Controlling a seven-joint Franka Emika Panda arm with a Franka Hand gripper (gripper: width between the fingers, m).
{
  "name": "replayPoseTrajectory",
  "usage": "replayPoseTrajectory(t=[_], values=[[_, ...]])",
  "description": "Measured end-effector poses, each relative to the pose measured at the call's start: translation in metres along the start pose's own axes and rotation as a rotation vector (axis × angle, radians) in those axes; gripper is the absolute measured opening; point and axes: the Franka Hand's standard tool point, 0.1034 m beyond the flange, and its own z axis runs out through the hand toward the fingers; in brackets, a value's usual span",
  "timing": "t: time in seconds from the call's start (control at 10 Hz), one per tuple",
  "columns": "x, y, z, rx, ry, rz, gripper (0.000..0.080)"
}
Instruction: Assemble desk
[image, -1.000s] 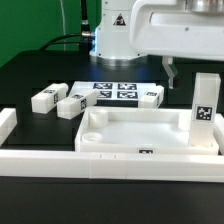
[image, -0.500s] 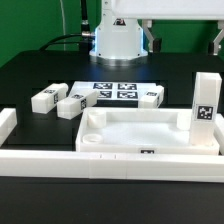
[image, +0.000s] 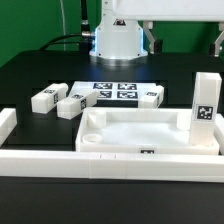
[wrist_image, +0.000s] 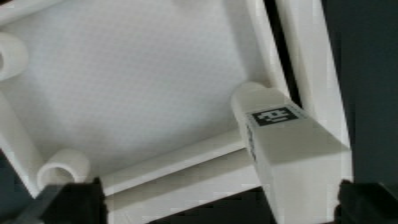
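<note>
Exterior view: the desk panel (image: 130, 130) lies flat, rim up, on the black surface (image: 40, 60). Take the panel as the dial's centre. An upright leg (image: 204, 105) stands in its corner at about 4 o'clock, with the tag facing the camera. The first loose leg (image: 45, 98) and the second loose leg (image: 72, 103) lie side by side at about 10 o'clock, off the panel. The third loose leg (image: 150, 95) lies at about 1 o'clock, just beside the marker board (image: 112, 90), which is at 12 o'clock. A long border bar (image: 60, 162) runs along the panel's edge at 6 o'clock.

Wrist view: the camera looks down on the desk panel (wrist_image: 143, 80), a round corner socket (wrist_image: 68, 165) and the upright leg (wrist_image: 285, 150), whose tag (wrist_image: 272, 115) is on its side. The hand (wrist_image: 214, 198) is spread wide and grips nothing. Its dark fingers (wrist_image: 63, 200) are blurred at the picture's edge. The leg rises between them, nearer one finger, and I cannot tell whether they touch.
</note>
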Motion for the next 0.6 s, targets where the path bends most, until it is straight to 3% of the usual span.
replayPoseTrajectory(t=[0.1,0.3,0.4,0.6], values=[[-0.001,0.001,0.000,0.001,0.000,-0.002,0.0649],[-0.028,0.022,0.001,0.011,-0.012,-0.009,0.0649],[-0.038,0.031,0.004,0.004,-0.033,-0.006,0.0649],[-0.035,0.028,0.004,0.002,-0.046,-0.004,0.0649]])
